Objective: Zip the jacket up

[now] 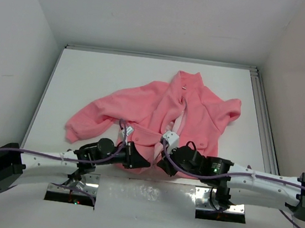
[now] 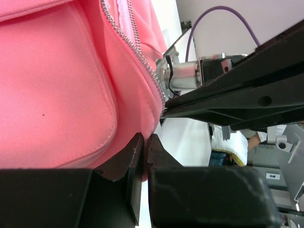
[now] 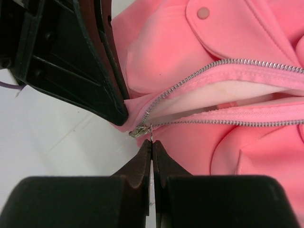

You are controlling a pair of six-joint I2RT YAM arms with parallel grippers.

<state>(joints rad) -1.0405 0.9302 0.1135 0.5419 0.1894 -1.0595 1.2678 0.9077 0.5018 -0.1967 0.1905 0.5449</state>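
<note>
Right claw point(image 3: 152, 142) clamped on zipper pull point(image 3: 150, 133); left claw point(image 2: 146, 142) apparently pinching jacket point(image 2: 57, 95) hem.

From above, we cannot see the jacket point(image 1: 198, 105) hem beneath the left gripper point(image 1: 138, 155) and right gripper point(image 1: 165, 159). At the right wrist, the zipper pull point(image 3: 150, 134) largely disappears between the right gripper's closed tips.

The salmon-pink fleece jacket point(image 1: 159, 101) lies front up on the white table point(image 1: 91, 67), its collar point(image 1: 187, 80) toward the far edge. One sleeve point(image 1: 93, 120) stretches out to the side and the other point(image 1: 228, 109) is bunched. Its zipper point(image 3: 228, 61) is open: the slider point(image 3: 139, 131) sits at the bottom hem and the two tooth rows part from it over pale lining. A round snap point(image 3: 203, 13) shows on the pocket flap.
</note>
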